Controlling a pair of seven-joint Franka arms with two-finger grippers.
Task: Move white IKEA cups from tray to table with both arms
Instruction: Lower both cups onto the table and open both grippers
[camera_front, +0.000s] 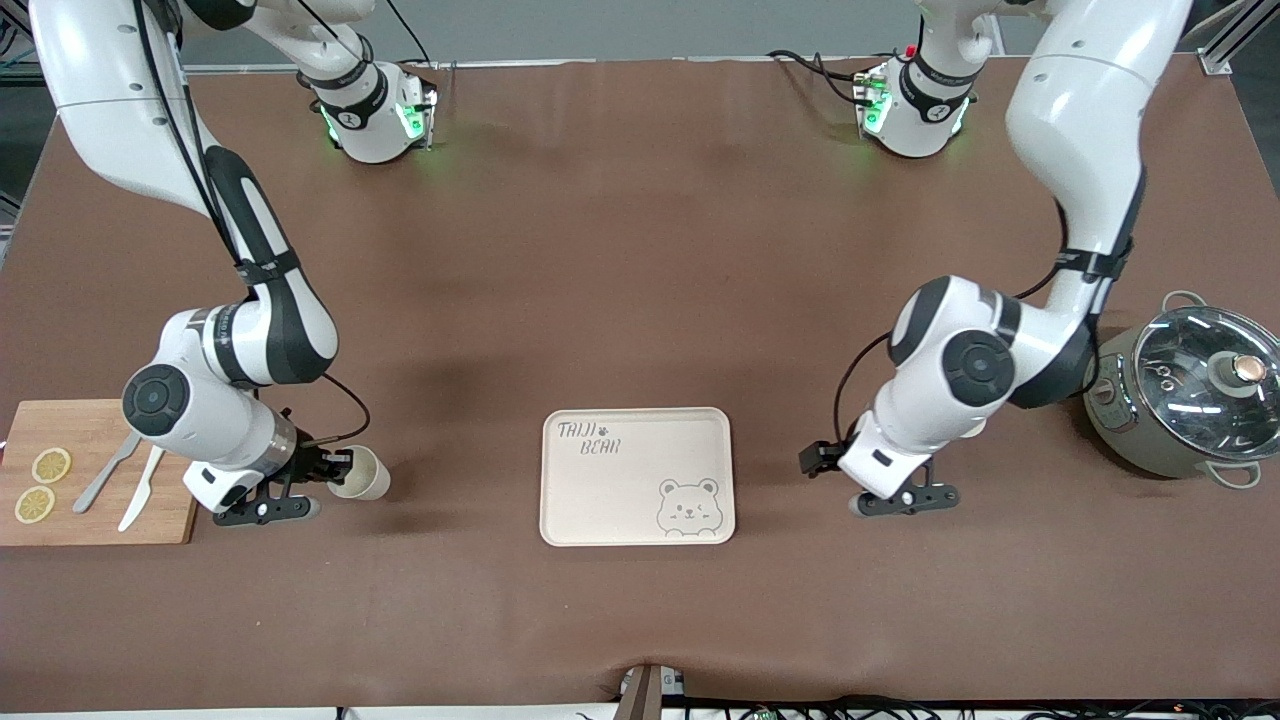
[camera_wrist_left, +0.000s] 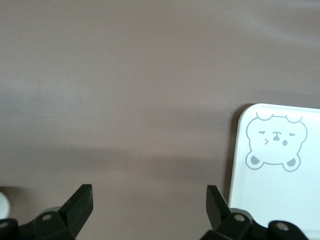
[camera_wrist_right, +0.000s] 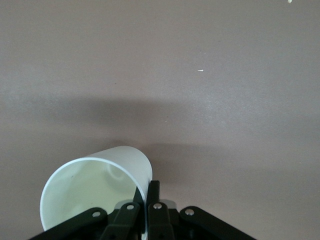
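Look at your right gripper (camera_front: 338, 472) first: its two black fingers (camera_wrist_right: 152, 197) are pinched tight on the rim of one white cup (camera_front: 362, 473), with one finger inside the cup and one outside. The cup is held about upright, so in the right wrist view you look straight into its round mouth (camera_wrist_right: 95, 192). The gripper and cup are low over the brown tabletop (camera_front: 640, 250), toward the right arm's end and closer to the edge nearest the front camera. Just past them, at that end of the tabletop, lies a wooden cutting board (camera_front: 95, 420) with two lemon slices (camera_front: 50, 465), a fork (camera_front: 105, 473) and a knife (camera_front: 142, 490) on it. Now look at your left gripper (camera_front: 905, 497): its fingers (camera_wrist_left: 80, 202) are spread wide and hold nothing. It hangs well above bare tabletop toward the left arm's end, beside the cream tray (camera_front: 637, 477) with the bear drawing (camera_front: 688, 507). In the left wrist view you see the bear corner of the tray (camera_wrist_left: 277, 145) just past one finger. The tray lies flat in the middle of the tabletop, near the edge closest to the front camera, between the two grippers and apart from both. Near the left arm's end stands a grey pot (camera_front: 1180, 400) with a glass lid (camera_front: 1210, 370). You can make out only one cup clearly; a small white bit at the edge of the left wrist view is too cut off to tell what it is.
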